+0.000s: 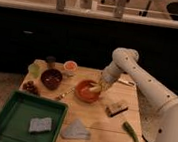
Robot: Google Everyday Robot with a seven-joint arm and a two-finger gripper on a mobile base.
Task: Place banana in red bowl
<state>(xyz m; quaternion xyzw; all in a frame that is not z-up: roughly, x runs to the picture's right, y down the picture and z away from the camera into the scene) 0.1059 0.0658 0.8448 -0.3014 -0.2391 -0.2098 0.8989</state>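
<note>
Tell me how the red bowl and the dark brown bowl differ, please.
The red bowl is orange-red and wider; the dark brown bowl is maroon and smaller. The tool is at the red bowl's right rim; small cups are near the dark brown bowl. Both are round and stand upright.

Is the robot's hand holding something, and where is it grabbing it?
Cannot be told. The gripper hangs over the red bowl's right rim, with something pale, likely the banana, at its tip.

A green tray [3, 123] on the counter [103, 138] holds a grey sponge [40, 124]. A folded grey cloth [76, 130] lies just beside it. Farther right lies a green chili pepper [131, 134]; a maroon bowl [51, 78] and small orange-filled cup [70, 66] are behind the tray.
</note>
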